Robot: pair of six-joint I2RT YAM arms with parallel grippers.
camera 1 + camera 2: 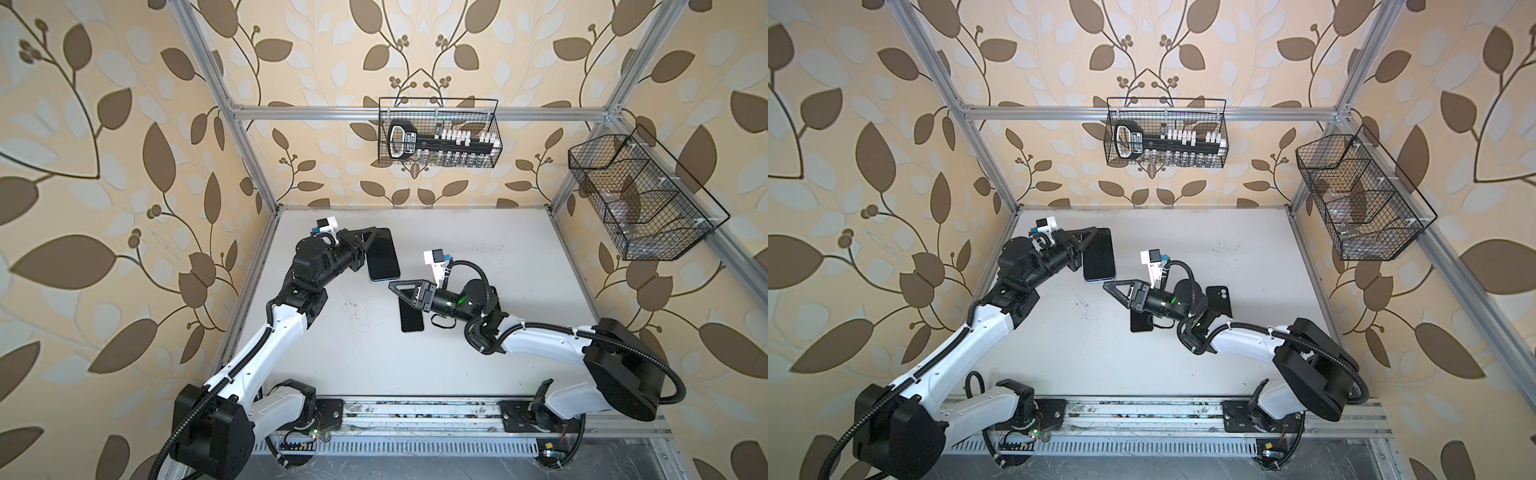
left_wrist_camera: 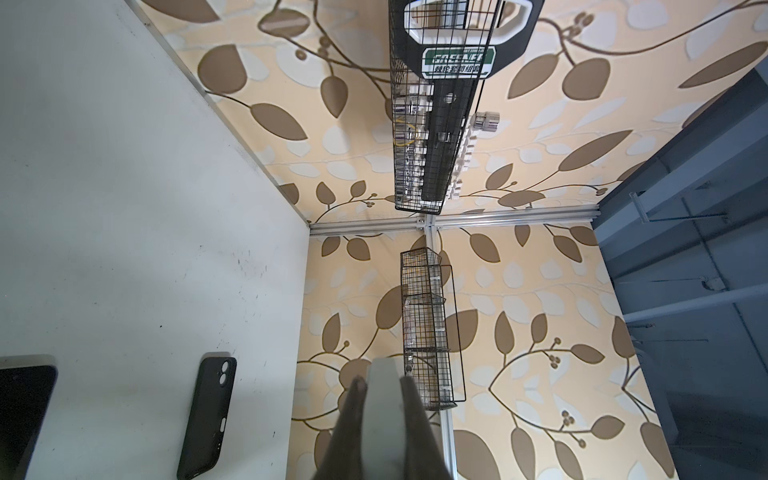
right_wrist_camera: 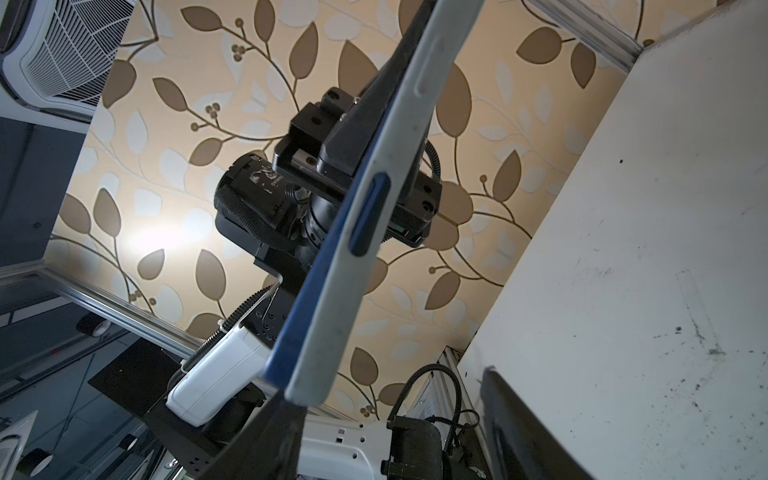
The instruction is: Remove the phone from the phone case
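Left gripper (image 1: 371, 240) clamped on one long edge of the phone (image 1: 384, 257). Phone held clear of the table (image 1: 498, 257), dark screen up, pale blue rim. Right gripper (image 1: 394, 287): fingers apart, tips just beside the phone's near end, contact cannot be told. Black case (image 1: 1221, 300) flat on the table, apart from the phone. Second dark phone (image 1: 412, 322) flat below the right gripper. Wall basket (image 2: 398, 124): tool rack label (image 2: 457, 60) reads "GREENE…", Chinese characters beneath

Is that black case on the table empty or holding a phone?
Empty, it seems: the black case shows pale table through its camera holes.
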